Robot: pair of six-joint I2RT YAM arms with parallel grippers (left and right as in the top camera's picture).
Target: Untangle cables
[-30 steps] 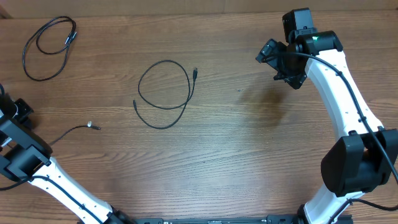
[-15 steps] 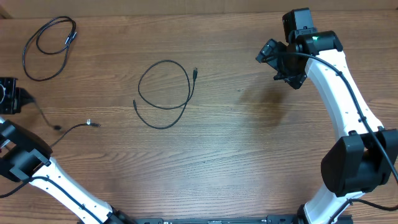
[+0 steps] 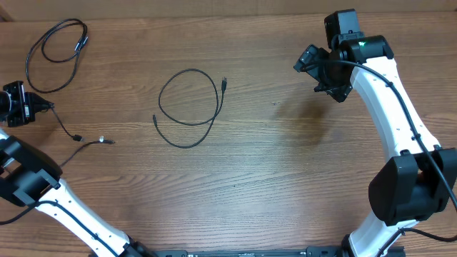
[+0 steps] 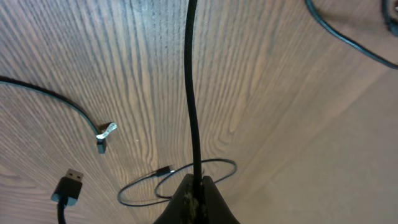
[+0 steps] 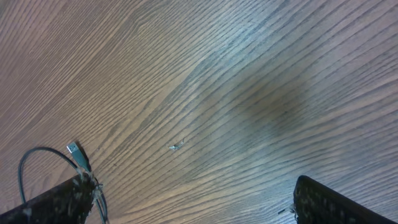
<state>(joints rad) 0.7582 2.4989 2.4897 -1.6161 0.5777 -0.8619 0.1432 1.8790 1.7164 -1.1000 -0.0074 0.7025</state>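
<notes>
Brown wood-grain table [image 3: 285, 178] fills view; soft glare patches.

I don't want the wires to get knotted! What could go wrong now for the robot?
The left hand pinches one thin cable just at its fingertips, so it might slip out. Its black plug lies close to the silver-tipped cable; dragging could snag the two together. The right hand hovers far off, open, probably too far to help quickly.
</notes>
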